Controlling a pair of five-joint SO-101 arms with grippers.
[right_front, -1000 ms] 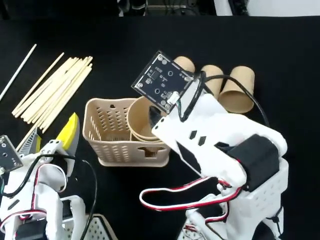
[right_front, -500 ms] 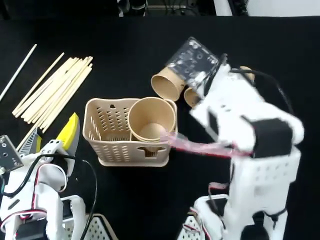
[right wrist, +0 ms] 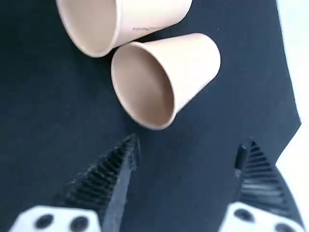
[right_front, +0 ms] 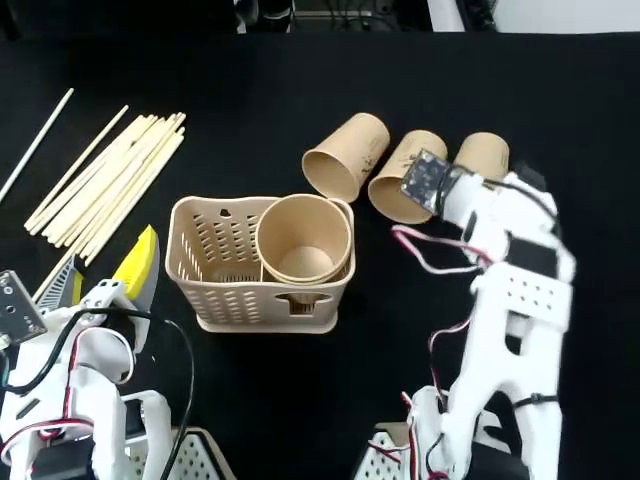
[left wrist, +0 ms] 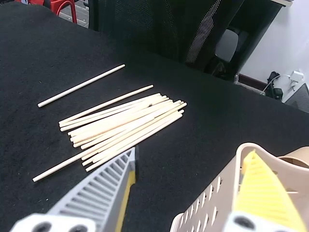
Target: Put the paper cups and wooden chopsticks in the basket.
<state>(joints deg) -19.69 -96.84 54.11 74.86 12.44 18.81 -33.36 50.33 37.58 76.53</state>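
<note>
The right arm (right_front: 512,300) is stretched forward and bent down at the wrist, with the right gripper (right wrist: 189,143) held wide open. The left gripper (left wrist: 189,154) is held high, its jaws spread apart.

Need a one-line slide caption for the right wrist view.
Right tool open above the black table, facing a paper cup on its side, a second cup lying beside it.

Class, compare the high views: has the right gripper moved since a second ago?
Yes. The right gripper has swung rightward, away from the basket, and now hangs open over the lying paper cups.
</note>
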